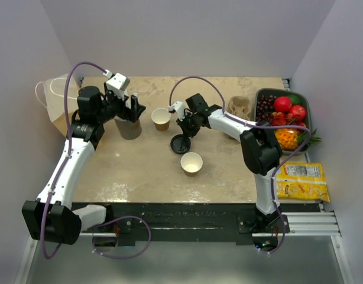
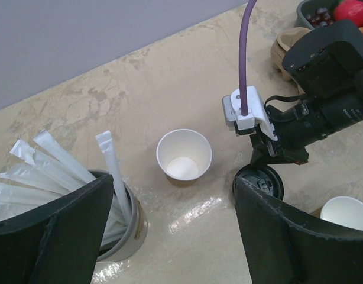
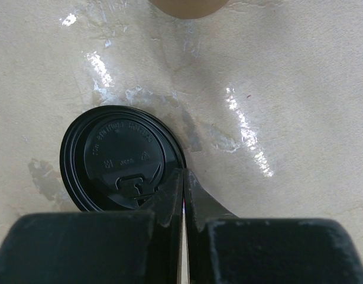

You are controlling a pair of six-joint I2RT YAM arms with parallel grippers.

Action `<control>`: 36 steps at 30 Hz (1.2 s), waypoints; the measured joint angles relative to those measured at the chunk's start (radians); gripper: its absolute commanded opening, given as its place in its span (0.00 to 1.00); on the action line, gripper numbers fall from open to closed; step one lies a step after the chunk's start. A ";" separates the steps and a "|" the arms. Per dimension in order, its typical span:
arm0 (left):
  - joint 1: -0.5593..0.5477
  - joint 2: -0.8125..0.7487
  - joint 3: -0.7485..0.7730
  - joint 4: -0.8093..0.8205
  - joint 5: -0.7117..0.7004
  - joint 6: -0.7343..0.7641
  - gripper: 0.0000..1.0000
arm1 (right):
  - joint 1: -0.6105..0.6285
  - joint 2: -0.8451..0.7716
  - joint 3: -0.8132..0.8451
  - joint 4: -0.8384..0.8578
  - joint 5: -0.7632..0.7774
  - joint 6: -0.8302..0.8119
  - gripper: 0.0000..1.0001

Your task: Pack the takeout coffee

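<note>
Beige table (image 1: 134,171), black lid (image 3: 119,157) flat. My right gripper (image 3: 182,195): jaws pressed together at lid rim, likely pinching to lift. My left gripper (image 2: 172,189): jaws apart over straw cup (image 2: 125,231).

The near rim of the black lid (image 3: 119,157) is being covered by the closed right gripper (image 3: 183,177), and whatever sits beneath the lid is being hidden (its raised lettering is too small to read). A brown cup (image 3: 187,7) is being cut off by the top edge. The grey cup of straws (image 2: 131,234) and a lidless cup (image 2: 347,213) are being partly masked by the left gripper (image 2: 172,195).
</note>
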 measured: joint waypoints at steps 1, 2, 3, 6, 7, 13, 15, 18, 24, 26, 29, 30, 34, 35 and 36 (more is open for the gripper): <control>0.000 0.000 0.000 0.001 0.000 0.000 0.87 | 0.000 0.000 0.000 0.000 0.000 0.000 0.00; 0.000 0.000 0.000 0.001 0.000 0.000 0.87 | 0.000 0.000 0.000 0.000 0.000 0.000 0.00; 0.000 0.000 0.000 0.001 0.000 0.000 0.87 | 0.000 0.000 0.000 0.000 0.000 0.000 0.00; 0.000 -0.001 0.000 0.001 0.000 0.000 0.87 | 0.000 0.000 0.000 0.000 0.000 0.000 0.00; 0.000 -0.002 0.000 0.001 0.000 0.000 0.87 | 0.000 0.000 0.000 0.000 0.000 0.000 0.00; 0.000 -0.007 0.000 -0.002 0.000 0.001 0.87 | -0.005 -0.063 -0.023 0.013 -0.040 0.000 0.00; 0.000 -0.011 -0.006 -0.002 0.000 0.002 0.87 | -0.008 -0.127 -0.055 0.031 -0.075 0.003 0.00; 0.000 -0.018 -0.017 -0.011 0.001 0.008 0.87 | -0.010 -0.209 -0.082 0.060 -0.096 0.008 0.00; 0.000 -0.044 -0.053 -0.026 0.018 0.032 0.86 | -0.017 -0.300 -0.143 0.151 -0.100 0.015 0.00; 0.000 -0.066 -0.080 -0.030 0.040 0.039 0.86 | -0.019 -0.347 -0.204 0.181 -0.084 0.013 0.00; -0.011 -0.103 -0.116 -0.041 0.078 0.046 0.85 | -0.020 -0.449 -0.310 0.227 -0.043 0.000 0.00; -0.018 -0.114 -0.126 -0.043 0.092 0.045 0.85 | -0.020 -0.491 -0.345 0.245 -0.029 -0.006 0.00; -0.071 -0.153 -0.167 -0.040 0.126 0.044 0.85 | -0.008 -0.671 -0.443 0.298 0.018 -0.046 0.00; -0.093 -0.164 -0.181 -0.037 0.133 0.042 0.85 | 0.006 -0.725 -0.459 0.309 0.040 -0.069 0.00; -0.108 -0.170 -0.189 -0.035 0.137 0.037 0.85 | 0.018 -0.758 -0.466 0.314 0.050 -0.087 0.00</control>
